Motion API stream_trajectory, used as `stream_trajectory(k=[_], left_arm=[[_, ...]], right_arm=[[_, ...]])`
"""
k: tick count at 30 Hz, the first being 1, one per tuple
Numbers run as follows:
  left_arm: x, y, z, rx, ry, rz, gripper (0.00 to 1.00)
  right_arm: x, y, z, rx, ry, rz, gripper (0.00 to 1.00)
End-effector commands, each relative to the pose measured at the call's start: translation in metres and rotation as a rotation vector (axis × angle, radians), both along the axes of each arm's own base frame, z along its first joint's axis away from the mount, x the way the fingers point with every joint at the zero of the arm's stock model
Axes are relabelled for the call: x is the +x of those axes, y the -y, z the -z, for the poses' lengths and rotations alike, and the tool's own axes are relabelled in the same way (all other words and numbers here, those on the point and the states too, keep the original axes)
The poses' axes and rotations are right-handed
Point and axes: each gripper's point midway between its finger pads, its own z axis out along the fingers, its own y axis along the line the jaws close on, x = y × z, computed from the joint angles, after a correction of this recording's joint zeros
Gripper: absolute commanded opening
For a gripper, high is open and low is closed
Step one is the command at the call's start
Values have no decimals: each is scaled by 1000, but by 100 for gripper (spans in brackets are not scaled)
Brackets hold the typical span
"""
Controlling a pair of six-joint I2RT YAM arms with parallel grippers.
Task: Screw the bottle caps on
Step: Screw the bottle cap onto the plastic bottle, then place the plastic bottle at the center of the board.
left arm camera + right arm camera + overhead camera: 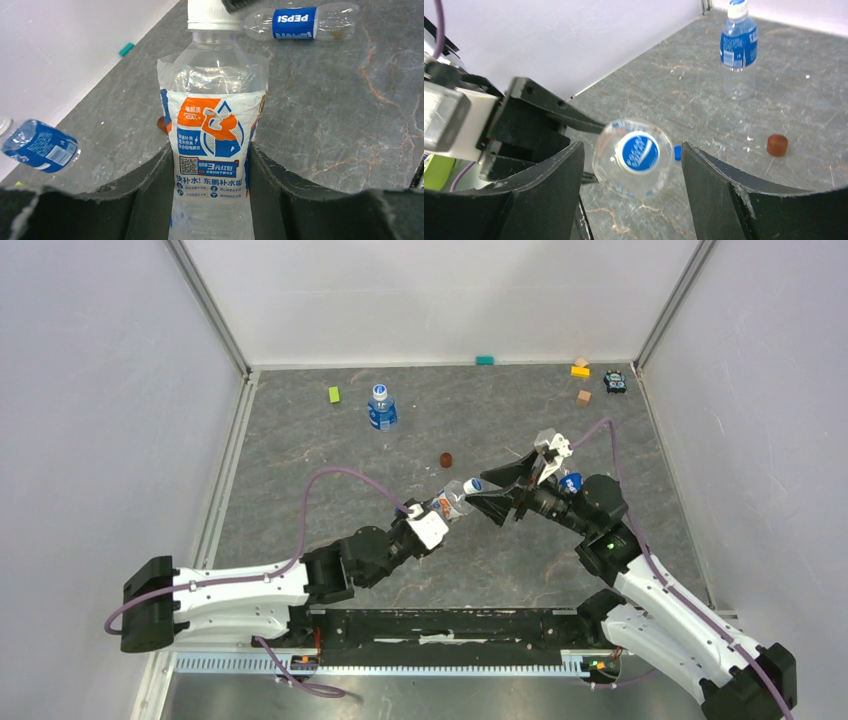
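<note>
The electrolyte-water bottle (212, 125) looks thin-walled, nearly empty and light. It would likely dent under a hard squeeze, so the labelled waist is the sensible hold. The small white cap (640, 152) on its neck wants a pinch at the rim. The bottle hangs off the bench (734, 200), between the arms. The left end effector (210, 150) clamps its body. The right end effector (631, 147) is released, jaws flanking the cap without touching. The left arm reaches low and forward, and the right folds inward at the elbow.

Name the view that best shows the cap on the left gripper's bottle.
Right wrist: the cap faces the lens, whole and centred. Left wrist shows only its white side, cropped. Top external shows a speck.
</note>
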Motion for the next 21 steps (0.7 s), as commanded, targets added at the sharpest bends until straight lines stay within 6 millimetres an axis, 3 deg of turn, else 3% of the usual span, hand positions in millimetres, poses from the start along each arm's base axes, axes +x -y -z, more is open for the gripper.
stream_trajectory(k=[1, 13, 17, 21], left_arm=[[-2, 18, -33, -156, -14, 33, 3], [0, 25, -48, -248, -15, 26, 3], [0, 30, -47, -256, -17, 39, 5], [3, 31, -47, -251, -4, 27, 9]], right_arm=[[2, 0, -36, 100, 99, 10, 75], [8, -1, -19, 81, 77, 26, 65], [5, -3, -17, 96, 79, 11, 46], [9, -1, -17, 77, 107, 27, 3]])
